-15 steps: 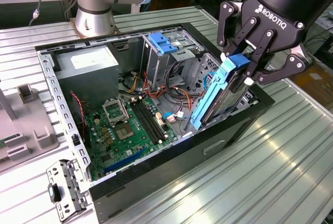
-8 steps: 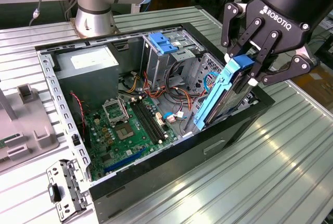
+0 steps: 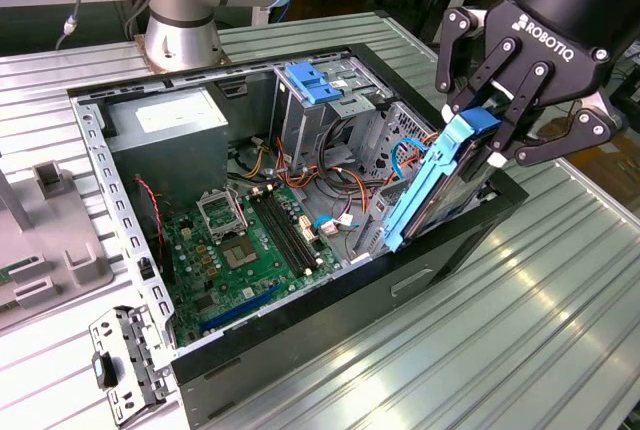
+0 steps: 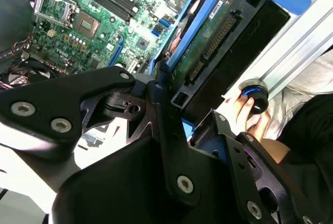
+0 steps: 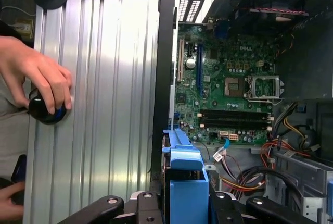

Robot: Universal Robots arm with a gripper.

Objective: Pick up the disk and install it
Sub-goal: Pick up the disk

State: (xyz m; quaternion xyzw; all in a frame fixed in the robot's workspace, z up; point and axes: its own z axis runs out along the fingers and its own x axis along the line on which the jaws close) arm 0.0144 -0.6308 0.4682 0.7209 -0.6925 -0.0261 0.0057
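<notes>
Gripper [image 3: 485, 140] pinches the disk [image 3: 432, 190] by its top end. The disk is tilted, its lower end inside the case [image 3: 300, 350] by the wall at the exterior view's right.

Judgement: square the rails to the slot, lower slowly, stay off the cables [image 3: 345, 175].

Count, near to far: one motherboard [image 3: 250, 240], one disk, one cage [image 3: 330, 100], one power box [image 3: 170, 130].

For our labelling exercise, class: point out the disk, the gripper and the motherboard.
the disk [image 3: 432, 182]: exterior view, on its blue side rail.
the gripper [image 3: 486, 136]: exterior view, midway between its fingertips.
the motherboard [image 3: 225, 250]: exterior view, on the green board's middle.
</notes>
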